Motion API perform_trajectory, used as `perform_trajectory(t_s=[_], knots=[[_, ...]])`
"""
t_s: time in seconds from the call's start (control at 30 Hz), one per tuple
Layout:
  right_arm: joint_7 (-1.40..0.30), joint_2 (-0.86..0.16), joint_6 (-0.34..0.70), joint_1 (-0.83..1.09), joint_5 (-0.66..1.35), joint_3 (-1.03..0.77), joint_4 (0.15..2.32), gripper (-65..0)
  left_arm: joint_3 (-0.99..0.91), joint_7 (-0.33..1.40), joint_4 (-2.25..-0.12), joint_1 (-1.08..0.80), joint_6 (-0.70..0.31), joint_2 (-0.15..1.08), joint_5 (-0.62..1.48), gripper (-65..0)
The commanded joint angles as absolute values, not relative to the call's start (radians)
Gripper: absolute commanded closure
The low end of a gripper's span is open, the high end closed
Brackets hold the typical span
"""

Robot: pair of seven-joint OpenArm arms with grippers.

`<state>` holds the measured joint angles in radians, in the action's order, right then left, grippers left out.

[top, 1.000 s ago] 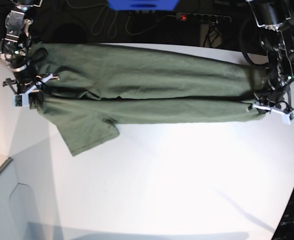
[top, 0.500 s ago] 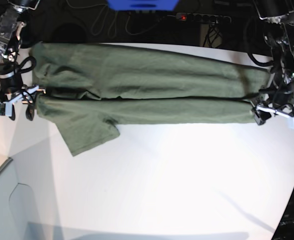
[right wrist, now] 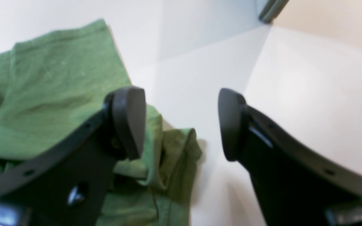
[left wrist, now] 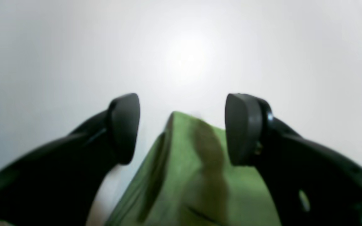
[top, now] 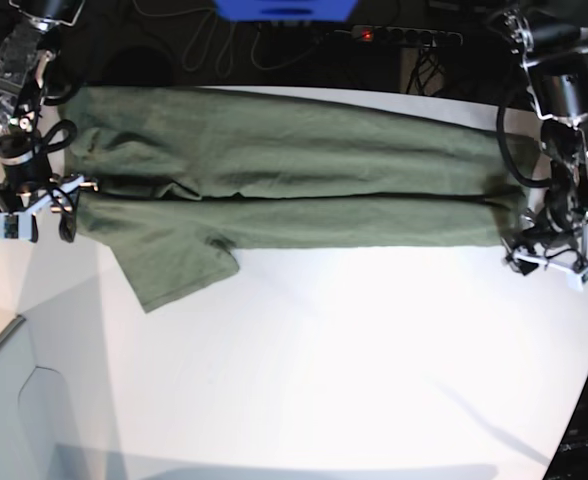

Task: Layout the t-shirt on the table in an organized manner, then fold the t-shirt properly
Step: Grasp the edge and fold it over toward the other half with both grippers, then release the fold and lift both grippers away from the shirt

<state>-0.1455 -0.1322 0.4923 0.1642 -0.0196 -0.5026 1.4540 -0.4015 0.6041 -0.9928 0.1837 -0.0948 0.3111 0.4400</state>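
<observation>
Both pincers open beside a long folded shirt

The left pincer [top: 547,262] hangs low off the shirt's [top: 294,185] end, jaws spread and empty, its arm reaching down from the far corner. The right pincer [top: 32,197] sits at the other end, jaws also apart with nothing between them, cloth just beside one fingertip [right wrist: 129,121]. The olive shirt lies in a long band across the far part of the white surface [top: 354,370], one sleeve [top: 174,265] angled toward the near side. Dark cables and a power strip [top: 404,36] lie behind.
</observation>
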Motion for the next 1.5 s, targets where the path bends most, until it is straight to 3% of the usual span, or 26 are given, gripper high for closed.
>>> perform_trajectory(t_s=[0.0,0.07,0.13,0.43,0.87,1.23,1.3,1.4,1.47], knots=[[-0.117,-0.145,0.489,0.157,-0.005,-0.506,1.471,-36.6,-0.394,0.59,-0.983,0.219,-0.097,0.326,0.447,-41.1],[-0.117,-0.145,0.489,0.157,-0.005,-0.506,1.471,-36.6,-0.387,0.59,-0.943,0.232,-0.096,0.331,0.447,-40.0],[-0.117,-0.147,0.489,0.156,-0.005,-0.506,1.471,-36.6,-0.387,0.588,-0.917,0.237,-0.096,0.329,0.447,-34.6],[-0.117,-0.147,0.489,0.137,-0.007,-0.506,1.471,-36.6,-0.392,0.59,-0.909,0.231,-0.096,0.326,0.449,0.0],[-0.117,-0.147,0.489,0.12,-0.007,-0.504,1.471,-36.6,-0.397,0.59,-1.236,0.143,-0.096,0.297,0.45,-0.1],[-0.117,-0.147,0.489,0.124,-0.007,-0.504,1.474,-36.6,-0.397,0.587,-1.247,0.137,-0.099,0.292,0.449,-0.7],[-0.117,-0.147,0.489,0.125,-0.007,-0.504,1.474,-36.6,-0.397,0.588,-1.247,0.137,-0.097,0.292,0.45,-3.9],[-0.117,-0.147,0.489,0.125,-0.007,-0.504,1.474,-36.6,-0.397,0.584,-1.247,0.136,-0.097,0.292,0.45,-14.4],[-0.117,-0.147,0.489,0.125,-0.007,-0.504,1.474,-36.6,-0.397,0.582,-1.247,0.125,-0.097,0.291,0.45,-16.5]])
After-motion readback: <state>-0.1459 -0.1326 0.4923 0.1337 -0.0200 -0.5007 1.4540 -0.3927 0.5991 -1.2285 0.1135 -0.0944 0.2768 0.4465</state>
